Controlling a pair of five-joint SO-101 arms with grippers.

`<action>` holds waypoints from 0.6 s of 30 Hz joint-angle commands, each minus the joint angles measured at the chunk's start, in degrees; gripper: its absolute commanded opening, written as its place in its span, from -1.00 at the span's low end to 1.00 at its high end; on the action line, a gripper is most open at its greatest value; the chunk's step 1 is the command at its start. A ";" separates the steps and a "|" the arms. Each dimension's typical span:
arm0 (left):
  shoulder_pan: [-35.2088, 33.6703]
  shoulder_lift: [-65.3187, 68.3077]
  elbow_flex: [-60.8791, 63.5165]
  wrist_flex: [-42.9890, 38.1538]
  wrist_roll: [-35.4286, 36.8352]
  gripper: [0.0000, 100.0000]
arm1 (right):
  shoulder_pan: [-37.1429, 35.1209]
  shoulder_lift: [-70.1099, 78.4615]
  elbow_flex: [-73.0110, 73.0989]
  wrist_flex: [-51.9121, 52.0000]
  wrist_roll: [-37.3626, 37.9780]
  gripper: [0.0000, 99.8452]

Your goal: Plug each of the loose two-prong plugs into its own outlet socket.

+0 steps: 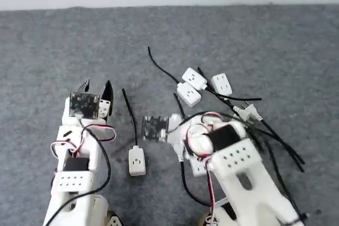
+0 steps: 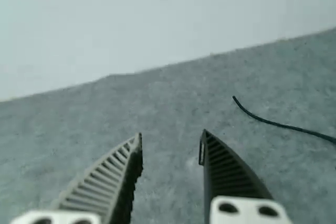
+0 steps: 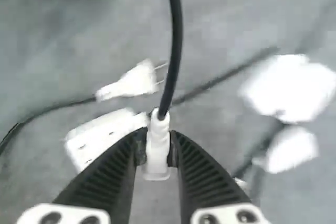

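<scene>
My right gripper [image 3: 156, 169] is shut on a white two-prong plug [image 3: 156, 142], whose black cord [image 3: 172, 40] runs away from the fingers. Its prongs are hidden. Just beyond it lies a white outlet socket [image 3: 100, 135], and farther off a loose white plug [image 3: 134, 82] with bare prongs. In the high view the right arm [image 1: 233, 157] covers this spot, and the loose plug [image 1: 246, 112] lies at its left. My left gripper [image 1: 95, 85] is open with nothing between its fingers [image 2: 113, 174], over bare carpet at the left.
A single socket [image 1: 136, 161] lies between the arms, its cord [image 1: 130, 112] running up the grey carpet. Three more sockets [image 1: 194, 78] [image 1: 188, 95] [image 1: 221, 83] cluster behind the right arm. Black cords [image 1: 280, 146] tangle to the right.
</scene>
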 commanded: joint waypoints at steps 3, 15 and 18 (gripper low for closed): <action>1.05 7.12 -7.08 -1.67 -0.35 -0.66 | 0.66 -6.46 -10.73 -0.66 -8.97 -0.98; 12.04 8.53 -11.03 0.18 -0.79 -0.66 | -0.66 -6.99 -26.55 -4.00 -28.13 -0.98; 14.42 8.53 -13.85 3.34 -0.79 -0.66 | -0.75 -6.55 -30.51 -4.09 -29.98 -0.98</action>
